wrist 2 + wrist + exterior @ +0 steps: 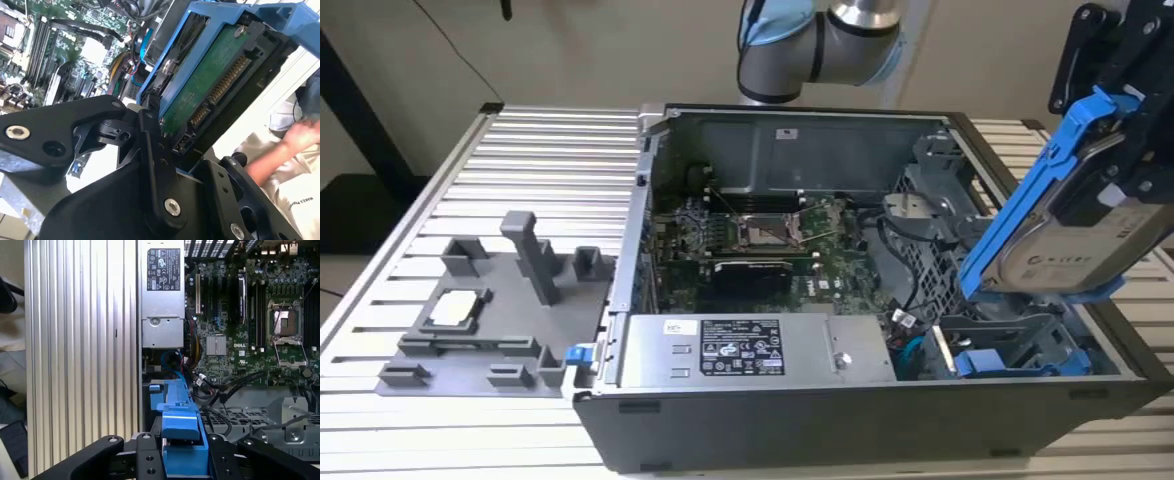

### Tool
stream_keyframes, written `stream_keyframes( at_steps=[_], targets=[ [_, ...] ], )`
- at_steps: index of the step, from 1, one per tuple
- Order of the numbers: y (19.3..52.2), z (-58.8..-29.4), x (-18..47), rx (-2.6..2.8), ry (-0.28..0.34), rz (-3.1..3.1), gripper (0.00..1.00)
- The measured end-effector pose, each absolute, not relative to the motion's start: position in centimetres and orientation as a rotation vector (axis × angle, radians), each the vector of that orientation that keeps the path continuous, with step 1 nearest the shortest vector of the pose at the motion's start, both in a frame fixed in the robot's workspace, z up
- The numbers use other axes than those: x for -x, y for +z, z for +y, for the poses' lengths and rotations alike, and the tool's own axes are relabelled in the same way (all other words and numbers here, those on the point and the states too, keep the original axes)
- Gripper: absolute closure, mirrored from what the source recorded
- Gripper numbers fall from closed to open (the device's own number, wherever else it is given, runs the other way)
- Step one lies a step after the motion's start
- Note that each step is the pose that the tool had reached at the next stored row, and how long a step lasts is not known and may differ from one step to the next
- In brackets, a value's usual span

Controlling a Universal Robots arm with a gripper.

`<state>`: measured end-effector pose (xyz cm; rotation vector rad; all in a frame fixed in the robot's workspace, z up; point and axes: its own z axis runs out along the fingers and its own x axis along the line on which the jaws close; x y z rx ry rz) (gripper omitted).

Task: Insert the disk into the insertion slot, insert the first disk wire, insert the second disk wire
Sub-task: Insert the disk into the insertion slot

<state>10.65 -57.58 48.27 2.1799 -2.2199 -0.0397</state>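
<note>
The disk [1062,255] is a silver-grey metal hard drive with a pale label, set in a bright blue plastic carrier frame, its green circuit board bared in the second wrist view. It hangs upright, one end up, just above the insertion slot [1007,335]. The black, bolt-jointed gripper [182,460] has its fingers closed on the frame's two sides and holds the drive clear of everything.

By my reading the first step is in hand: the disk is not yet in, and its connector pins are bare. Seating it would call for keeping the frame upright and squaring it with the slot, a rectangular bay in a dark grey sheet-metal cage. Blue plastic shows inside the slot — possibly another carrier, though that is hard to tell.

Beyond the slot run glossy black cables [230,390], then the grey power-supply box [734,350] and the green motherboard [761,240].
</note>
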Motion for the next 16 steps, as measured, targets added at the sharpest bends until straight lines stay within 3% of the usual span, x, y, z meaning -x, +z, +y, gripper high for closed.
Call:
stream_keyframes(
  at_steps=[16],
  targets=[
    [45.9,-57.9,-11.6,-2.183,-0.04,-2.217,0.67]
  ],
)
